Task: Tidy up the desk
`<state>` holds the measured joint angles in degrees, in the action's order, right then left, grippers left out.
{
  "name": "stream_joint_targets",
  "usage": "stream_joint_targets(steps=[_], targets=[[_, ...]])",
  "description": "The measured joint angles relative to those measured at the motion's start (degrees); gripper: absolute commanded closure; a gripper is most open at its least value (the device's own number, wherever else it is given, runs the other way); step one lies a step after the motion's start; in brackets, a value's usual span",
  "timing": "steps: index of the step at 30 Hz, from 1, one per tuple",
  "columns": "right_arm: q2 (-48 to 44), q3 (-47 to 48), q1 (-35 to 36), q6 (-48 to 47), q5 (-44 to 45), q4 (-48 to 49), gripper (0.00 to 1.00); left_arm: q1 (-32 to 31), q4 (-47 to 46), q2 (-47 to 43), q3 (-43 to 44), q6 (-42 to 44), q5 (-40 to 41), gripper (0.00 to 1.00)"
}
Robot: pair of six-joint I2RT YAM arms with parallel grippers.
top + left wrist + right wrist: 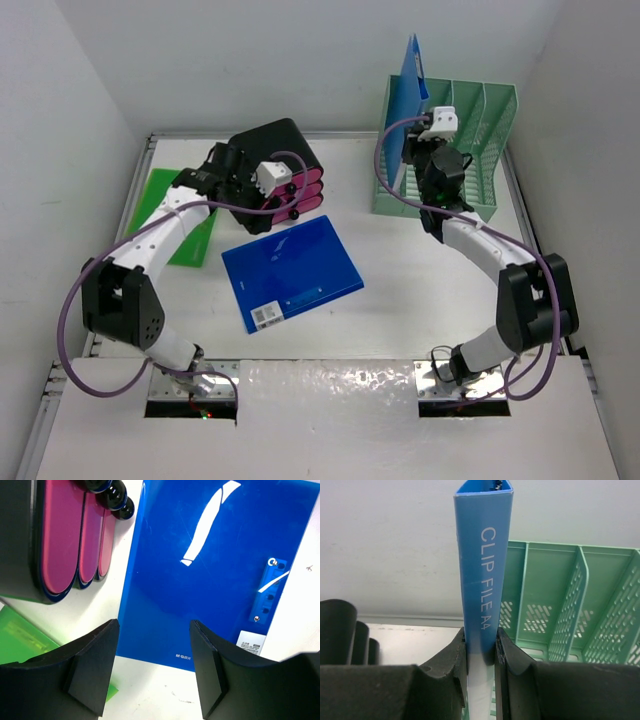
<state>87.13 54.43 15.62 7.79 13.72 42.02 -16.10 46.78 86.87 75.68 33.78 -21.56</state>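
Top view: shiny foil strip (330,385) along the near edge, arm bases beside it. White desk (400,300) fills the floor of a white-walled enclosure (80,80). Dark blue folder (292,270) flat mid-desk; green folder (180,215) flat at left; black drawer box (275,150) behind; green rack (480,140) back right.

Left wrist view: left gripper (154,630) spread, nothing between the fingers, above the dark blue folder's edge and bare desk.

Right wrist view: right gripper (480,640) pinching the upright light blue clip file (484,555) by its spine, beside the rack's left end.

Plain white walls (70,90) enclose three sides.
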Motion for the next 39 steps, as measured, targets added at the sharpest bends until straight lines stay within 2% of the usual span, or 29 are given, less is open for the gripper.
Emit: stream_joint_targets(steps=[7, 16, 26, 32, 39], targets=[[1.64, 1.55, 0.00, 0.28, 3.21, -0.02, 1.00, -0.44, 0.07, 1.95, -0.02, 0.33, 0.15, 0.44], [4.15, 1.64, -0.02, 0.85, 5.29, 4.83, 1.00, -0.44, 0.09, 3.50, -0.04, 0.57, 0.33, 0.44], [5.62, 5.20, 0.63, -0.61, 4.90, 1.44, 1.00, -0.46, 0.17, 4.31, -0.04, 0.96, 0.48, 0.44], [4.07, 4.33, 3.43, -4.83, 10.58, 0.92, 1.00, -0.48, 0.26, 4.31, -0.04, 1.55, 0.55, 0.44], [3.96, 4.55, 4.50, -5.49, 14.64, 2.05, 1.00, -0.48, 0.85, 4.31, -0.04, 1.97, 0.61, 0.44]])
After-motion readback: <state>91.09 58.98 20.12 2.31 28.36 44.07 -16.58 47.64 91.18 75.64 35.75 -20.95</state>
